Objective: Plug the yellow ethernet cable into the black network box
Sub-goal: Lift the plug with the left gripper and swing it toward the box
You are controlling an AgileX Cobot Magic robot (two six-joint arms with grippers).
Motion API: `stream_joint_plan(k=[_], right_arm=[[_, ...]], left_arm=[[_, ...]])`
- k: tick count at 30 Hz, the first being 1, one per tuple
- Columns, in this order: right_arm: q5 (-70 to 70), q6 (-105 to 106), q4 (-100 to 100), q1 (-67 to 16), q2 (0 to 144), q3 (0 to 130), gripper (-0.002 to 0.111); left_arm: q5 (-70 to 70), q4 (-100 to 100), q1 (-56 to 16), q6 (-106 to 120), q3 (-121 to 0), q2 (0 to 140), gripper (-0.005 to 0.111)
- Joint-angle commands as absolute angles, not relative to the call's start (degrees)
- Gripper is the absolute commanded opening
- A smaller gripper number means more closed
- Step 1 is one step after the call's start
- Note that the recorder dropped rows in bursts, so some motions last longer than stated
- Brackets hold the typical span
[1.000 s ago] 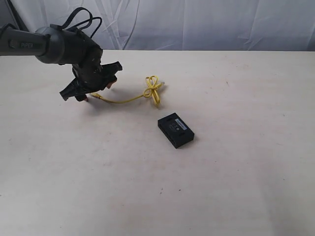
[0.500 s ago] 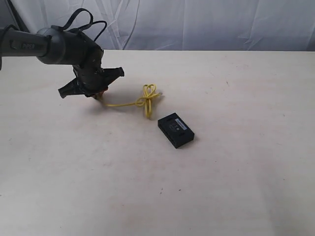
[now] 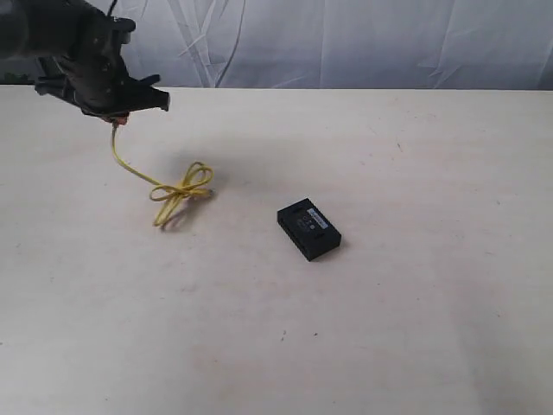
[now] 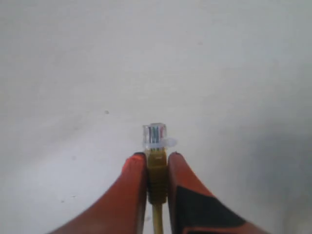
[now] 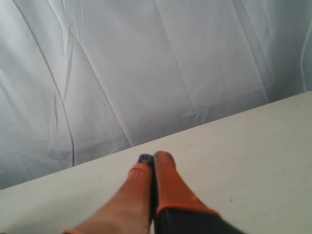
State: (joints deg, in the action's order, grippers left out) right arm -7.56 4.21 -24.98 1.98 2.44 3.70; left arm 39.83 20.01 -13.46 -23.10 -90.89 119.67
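My left gripper (image 3: 118, 117) hangs above the table's far left, shut on one end of the yellow ethernet cable (image 3: 177, 190). The cord drops from it to the table, where its knotted loop and free end lie. In the left wrist view the cable's yellow boot (image 4: 157, 173) is pinched between the orange fingers (image 4: 134, 185), and the clear plug (image 4: 155, 134) sticks out past their tips. The black network box (image 3: 308, 229) lies flat near the table's middle, well to the right of the loop. My right gripper (image 5: 152, 160) is shut on nothing; it does not show in the exterior view.
A cream table (image 3: 415, 285) carries only the cable and the box. A white draped curtain (image 3: 346, 43) runs along the far edge, and it also fills the background of the right wrist view (image 5: 146, 68).
My left gripper has risen and moved left, away from the box, with the cable end. The knotted loop was dragged left across the table. The box has not moved.
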Motion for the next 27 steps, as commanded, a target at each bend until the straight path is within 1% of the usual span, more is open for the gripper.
stream_joint_plan(k=[1, 3, 6, 9, 11, 15, 18, 20, 23, 27], right_arm=[[-7.14, 4.5, -24.71, 2.2, 2.62, 3.94, -0.001], [-7.14, 4.5, -24.71, 2.2, 2.62, 3.94, -0.001], [-7.14, 4.5, -24.71, 2.2, 2.62, 3.94, -0.001], [-6.68, 4.5, -24.72, 2.2, 2.62, 2.69, -0.001], [-6.43, 4.5, -24.72, 2.2, 2.62, 2.56, -0.001], [-6.43, 4.5, -24.72, 2.2, 2.62, 2.56, -0.001], [-6.64, 4.5, -24.72, 2.2, 2.62, 2.56, -0.001], [-6.93, 4.5, -24.72, 2.2, 2.62, 2.56, -0.001], [-6.93, 4.5, -25.11, 2.2, 2.62, 2.56, -0.001], [-6.93, 4.5, -25.77, 2.2, 2.62, 2.56, -0.001]], left_arm=[[44.79, 8.15, -10.3, 2.77, -90.58, 115.31, 0.0], [48.05, 4.05, -8.23, 13.29, -88.6, 112.83, 0.0], [48.98, 3.24, -6.84, 21.11, -83.44, 108.83, 0.0], [44.2, 0.88, -6.84, 27.31, -74.96, 102.69, 0.0], [42.52, -2.29, -6.84, 32.23, -71.55, 99.65, 0.0], [42.63, -13.47, -6.84, 50.74, -64.23, 93.3, 0.0], [46.23, -21.61, -6.95, 63.46, -61.13, 90.41, 0.0], [49.65, -24.19, -7.25, 67.44, -60.66, 89.97, 0.0], [51.47, -24.38, -9.68, 68.09, -60.56, 89.84, 0.0], [50.2, -21.57, -16.61, 65.95, -60.18, 89.84, 0.0]])
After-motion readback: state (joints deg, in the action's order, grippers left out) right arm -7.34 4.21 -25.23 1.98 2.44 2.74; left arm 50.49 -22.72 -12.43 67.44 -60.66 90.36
